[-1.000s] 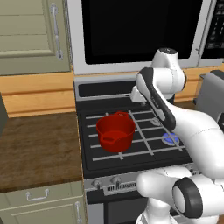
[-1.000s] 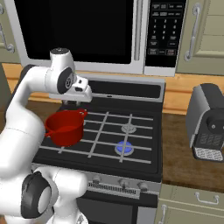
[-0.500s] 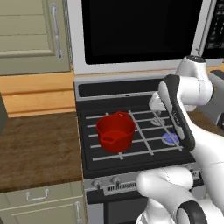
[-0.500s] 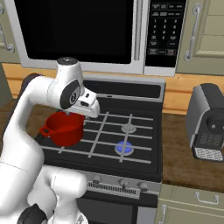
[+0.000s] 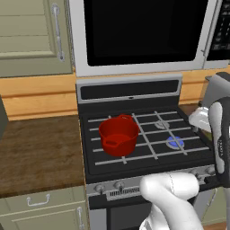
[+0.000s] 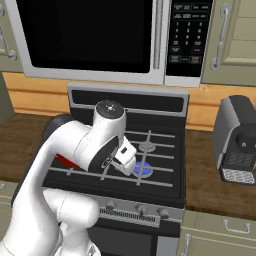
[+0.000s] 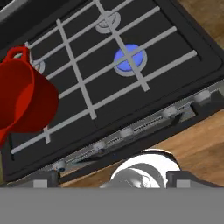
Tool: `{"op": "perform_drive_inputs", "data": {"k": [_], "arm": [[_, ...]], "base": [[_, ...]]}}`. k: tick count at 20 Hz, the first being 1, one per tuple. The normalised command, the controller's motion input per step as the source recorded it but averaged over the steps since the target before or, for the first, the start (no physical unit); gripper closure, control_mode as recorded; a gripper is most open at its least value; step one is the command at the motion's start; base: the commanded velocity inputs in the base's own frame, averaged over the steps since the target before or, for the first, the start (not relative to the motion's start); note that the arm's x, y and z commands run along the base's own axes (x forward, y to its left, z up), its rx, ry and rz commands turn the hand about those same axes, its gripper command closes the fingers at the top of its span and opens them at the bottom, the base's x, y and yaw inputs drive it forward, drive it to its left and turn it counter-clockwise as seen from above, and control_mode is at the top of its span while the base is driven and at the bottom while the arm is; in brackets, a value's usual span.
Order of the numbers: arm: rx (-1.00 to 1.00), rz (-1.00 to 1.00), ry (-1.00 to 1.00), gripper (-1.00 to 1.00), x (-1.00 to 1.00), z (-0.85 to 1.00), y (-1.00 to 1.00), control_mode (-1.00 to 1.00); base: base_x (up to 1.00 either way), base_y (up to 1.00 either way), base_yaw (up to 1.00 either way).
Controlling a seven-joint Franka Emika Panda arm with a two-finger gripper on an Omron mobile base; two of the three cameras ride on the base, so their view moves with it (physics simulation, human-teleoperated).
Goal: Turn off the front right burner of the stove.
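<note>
The front right burner shows a blue-tinged round cap on the black stove, and it also appears in the base views. Several small round knobs line the silver front panel. My gripper hovers above the stove's front edge and looks down on the panel. It is open, its dark fingertips far apart with nothing between them. In the right base view my hand hangs just left of the blue burner.
A red pot sits on the front left grate. The plain grey rear right burner lies behind the blue one. A coffee machine stands on the wooden counter to the right. The microwave hangs above.
My arm has swung to the right and forward, from over the middle of the cooktop to its front right side. The pot and burners have not moved.
</note>
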Motion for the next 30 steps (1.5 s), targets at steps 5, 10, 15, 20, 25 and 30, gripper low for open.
{"op": "perform_drive_inputs", "data": {"k": [5, 10, 15, 20, 25, 30], "arm": [[0.26, -0.33, -0.02, -1.0, -0.62, -0.26, -0.75, -1.0], [0.26, -0.33, -0.03, -1.0, -0.49, -0.27, -0.65, -1.0], [0.28, -0.29, -0.06, -1.0, -0.38, -0.2, -0.53, -1.0], [0.2, -0.2, -0.12, -1.0, -0.07, -0.37, -0.24, -1.0], [0.05, -0.13, -0.1, -1.0, 0.0, -0.65, 0.0, -1.0], [0.01, -0.08, -0.12, -1.0, 0.0, -0.65, 0.0, -1.0]], "base": [[0.0, 0.0, 0.0], [0.0, 0.0, 0.0], [0.0, 0.0, 0.0], [0.0, 0.0, 0.0], [0.0, 0.0, 0.0], [0.0, 0.0, 0.0]]}}
